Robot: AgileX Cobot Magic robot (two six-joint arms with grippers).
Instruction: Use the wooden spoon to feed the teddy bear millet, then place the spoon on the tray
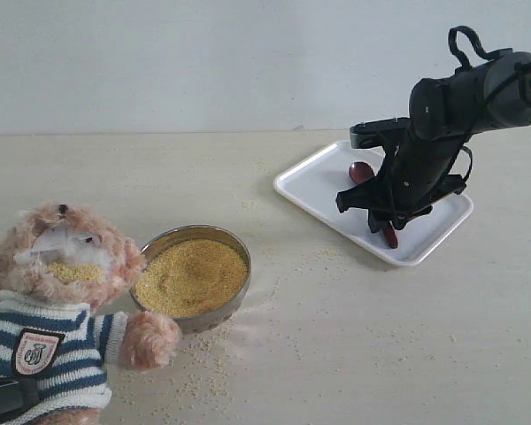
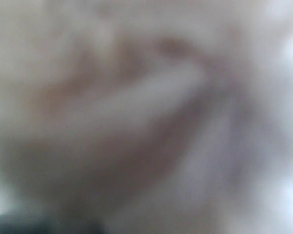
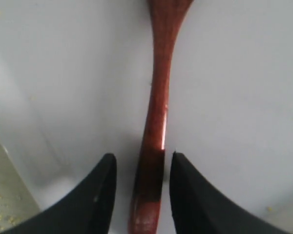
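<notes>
The wooden spoon lies flat on the white tray, its oval bowl toward the tray's far side and its handle running back under my wrist. My right end effector is released: the two dark fingers stand on either side of the handle with a sliver of tray showing between each of them and the wood, the gap being narrower on one side. I judge the step in hand to be backing away from a spoon that is already set down. To do that well I would lift straight up along the line of the fingers, keeping them spread and adding no sideways drift, since the closer finger could catch the slim handle and roll or drag it toward the rim. Once I am clear of the tray I can swing off over the surface. Well apart, the teddy bear sits beside the metal bowl of millet, with yellow grains on its muzzle and more scattered around the bowl. My left end effector's own view is only a pale blur, so I cannot tell whether it grips anything.
</notes>
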